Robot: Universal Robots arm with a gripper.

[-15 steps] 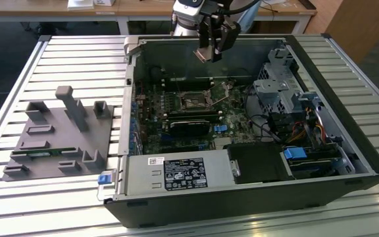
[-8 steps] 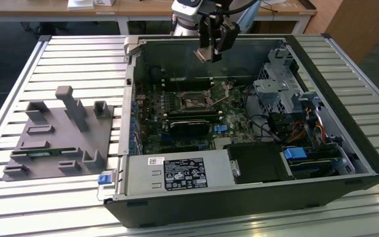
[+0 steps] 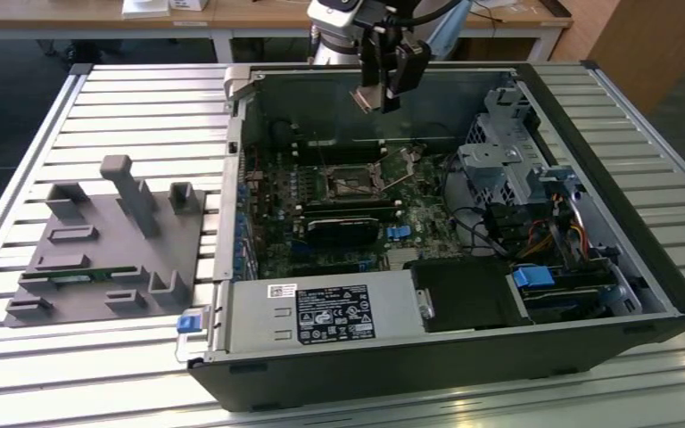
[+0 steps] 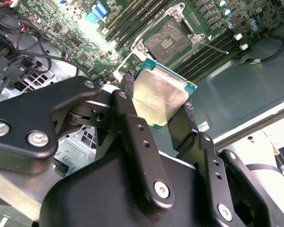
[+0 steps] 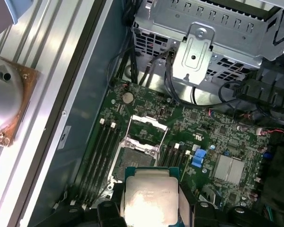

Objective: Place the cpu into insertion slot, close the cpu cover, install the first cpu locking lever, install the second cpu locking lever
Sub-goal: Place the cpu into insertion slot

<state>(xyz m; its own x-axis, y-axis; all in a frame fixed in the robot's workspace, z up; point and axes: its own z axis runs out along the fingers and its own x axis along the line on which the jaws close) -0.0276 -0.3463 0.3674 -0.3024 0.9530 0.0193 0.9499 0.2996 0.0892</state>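
The gripper [image 4: 158,94] is clamped on the cpu [image 4: 163,101] — its 2 fingers [image 4: 128,97] press opposite edges of the chip. It hangs above the open computer case [image 3: 438,367] on the counter [image 3: 81,116], well clear of the insertion slot [image 5: 135,158] — the cpu cover [image 5: 151,122] is flipped open.

I'm holding the cpu [image 4: 163,92], a flat square chip with a grey metal top and green edge, pinched on 2 sides in the gripper [image 4: 157,99]. It's hanging well apart from the insertion slot [image 4: 168,41], which is lying bare, its cpu cover [image 5: 146,126] standing flipped open.
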